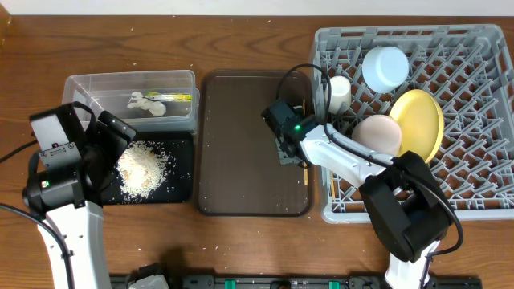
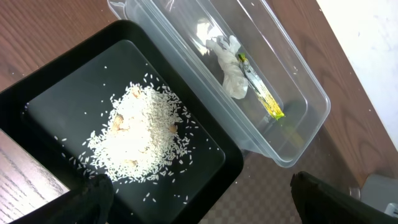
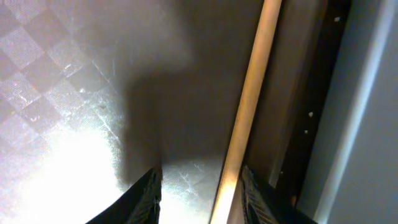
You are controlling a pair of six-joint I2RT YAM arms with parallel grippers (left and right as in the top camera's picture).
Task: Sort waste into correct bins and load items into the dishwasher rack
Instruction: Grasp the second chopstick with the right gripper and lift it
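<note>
The rice crumbs (image 1: 144, 168) lie heaped in the black tray (image 1: 181, 183); they also show in the left wrist view (image 2: 140, 134). The clear tub (image 1: 96, 83) holds the paper scrap (image 1: 143, 103) and the yellow-green wrapper (image 1: 175, 97). My left gripper (image 2: 202, 185) is open and empty over the black tray's left edge. My right gripper (image 3: 199, 186) is open, low over the brown tray's right edge, with a chopstick (image 3: 249, 106) lying between its fingers, close to the right one. The rack (image 1: 482, 168) holds the pale blue bowl (image 1: 384, 68), white cup (image 1: 340, 87), yellow plate (image 1: 419, 120) and pale pink bowl (image 1: 377, 135).
The dark brown serving tray (image 1: 241, 160) lies between the bins and the rack. A thin wooden stick (image 1: 332, 186) shows at the rack's front left corner. The right arm reaches over the rack's left wall. Bare wooden table surrounds everything.
</note>
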